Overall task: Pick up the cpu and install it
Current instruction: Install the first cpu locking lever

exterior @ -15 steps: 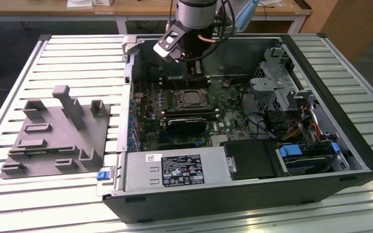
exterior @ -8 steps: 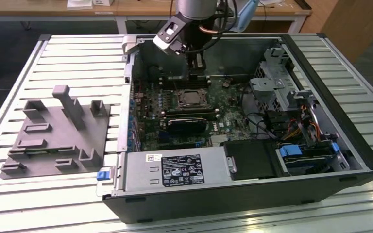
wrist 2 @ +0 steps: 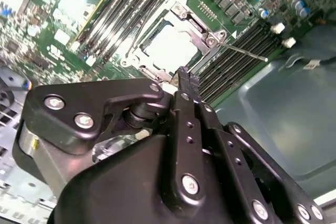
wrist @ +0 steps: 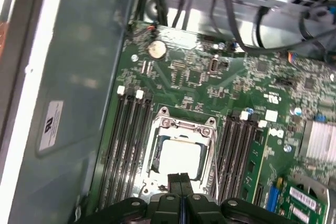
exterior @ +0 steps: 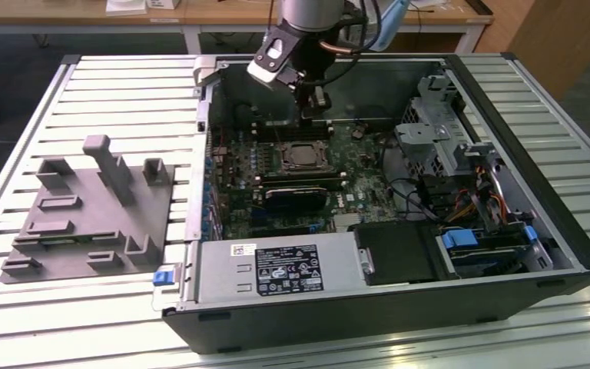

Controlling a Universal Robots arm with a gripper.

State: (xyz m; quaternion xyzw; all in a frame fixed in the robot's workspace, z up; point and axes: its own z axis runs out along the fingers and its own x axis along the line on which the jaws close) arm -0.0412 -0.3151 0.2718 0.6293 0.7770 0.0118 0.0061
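Gripper [wrist: 180, 178], clenched shut and empty, is hanging close above the cpu [wrist: 178, 157], which is sitting in the motherboard socket [wrist: 185, 125] inside the open computer case [exterior: 377, 323].

Room light glares white off the desk's [exterior: 28, 323] front slats, while the case [exterior: 377, 84] interior lies in shadow. In both wrist views the cpu [wrist 2: 170, 45] [wrist: 181, 158] lid blows out white.

a: what lies on the slatted tabletop [exterior: 111, 84]?
b: in the exterior view, an open computer case [exterior: 377, 311] on its side, from the middle toward three o'clock.
a: anything else?
b: a grey fixture block [exterior: 90, 219], just beside the case at its nine o'clock.
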